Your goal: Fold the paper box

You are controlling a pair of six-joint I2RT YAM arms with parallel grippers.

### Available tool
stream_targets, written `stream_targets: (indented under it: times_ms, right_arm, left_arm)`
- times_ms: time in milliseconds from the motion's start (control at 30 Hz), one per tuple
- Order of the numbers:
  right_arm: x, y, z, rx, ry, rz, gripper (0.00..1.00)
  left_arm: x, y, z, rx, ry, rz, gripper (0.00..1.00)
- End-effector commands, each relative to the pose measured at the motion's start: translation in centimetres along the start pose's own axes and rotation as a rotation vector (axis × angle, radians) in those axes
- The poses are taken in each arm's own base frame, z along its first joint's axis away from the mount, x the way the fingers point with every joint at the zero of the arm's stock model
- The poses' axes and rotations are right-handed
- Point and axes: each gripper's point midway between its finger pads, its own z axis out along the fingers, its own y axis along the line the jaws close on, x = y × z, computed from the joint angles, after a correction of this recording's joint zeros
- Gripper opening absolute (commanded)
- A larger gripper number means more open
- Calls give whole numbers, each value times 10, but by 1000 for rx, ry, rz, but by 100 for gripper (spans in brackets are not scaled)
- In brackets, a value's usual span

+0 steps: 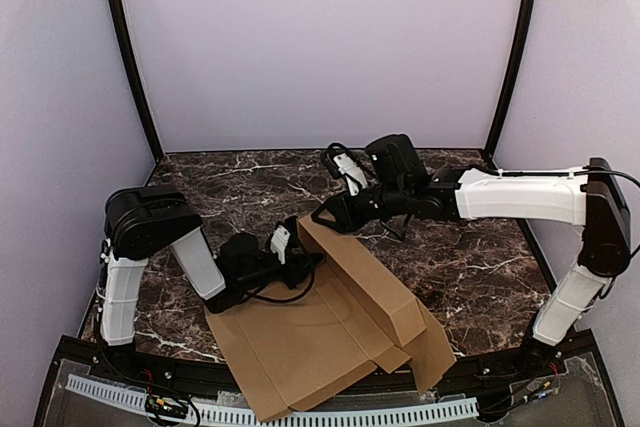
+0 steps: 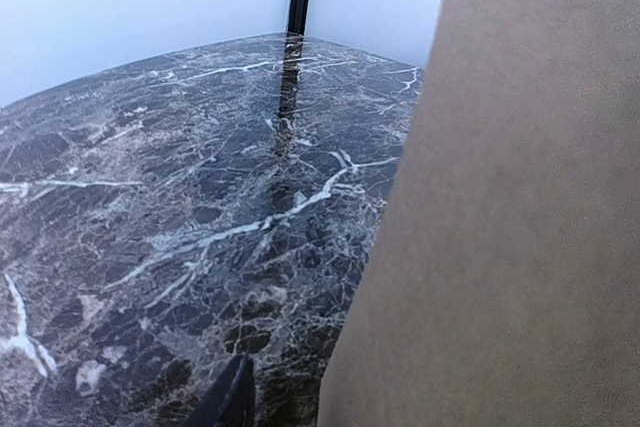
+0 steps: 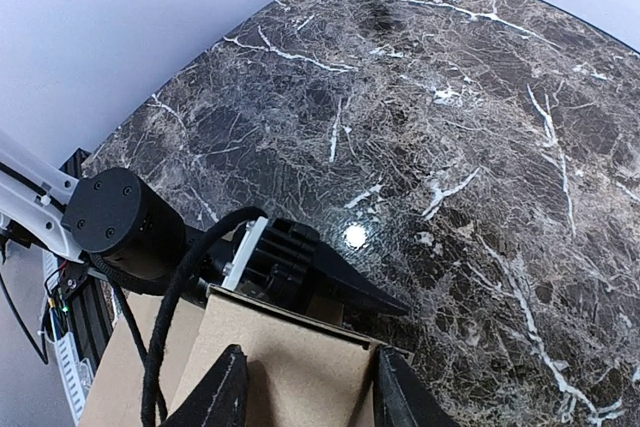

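While the plain brown corrugated-cardboard paper box lies partly folded on the near middle of the dark, white-veined marble table, both arms meet at its far end. Most of the sheet lies flat, its near corner reaching over the table's front edge. One long folded-up wall stands up from the sheet and runs slantwise from the far left toward the near right.

At the far, upper corner of that wall sits the right gripper, on the white-and-black arm that reaches in from the right. In the right wrist view its two black fingers stand to either side of the wall's end, with the cardboard filling the gap between them. The jaws are set about midway apart, and they look closed on the wall, holding it up.

Just beside and below it is the left gripper, at the sheet's far-left edge, close against the wall's inner face. From the right wrist, one of its black fingers points along the back of the cardboard, and the other is hidden. The left wrist view shows one black fingertip low in the picture, with cardboard filling the right side. These jaws are about a third open and closing, but whether they grip the cardboard, I cannot tell.
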Motion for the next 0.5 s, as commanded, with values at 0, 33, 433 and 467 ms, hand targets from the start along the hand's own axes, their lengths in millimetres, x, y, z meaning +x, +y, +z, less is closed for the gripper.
stream_targets:
  times_ms: [0,33,433,467]
  right_arm:
    - [67,-11,4,38,212,51,41]
    - [67,-11,4,38,212,51,41]
    - [66,-11,3,38,208,48,40]
    - [65,-11,3,39,207,47,40]
  left_arm:
    - [3,-6,5,47,2,-23,33]
    - [2,-6,7,50,-1,-23,27]
    - [1,-6,6,55,-5,-33,1]
    - [1,-5,6,53,-6,-32,1]
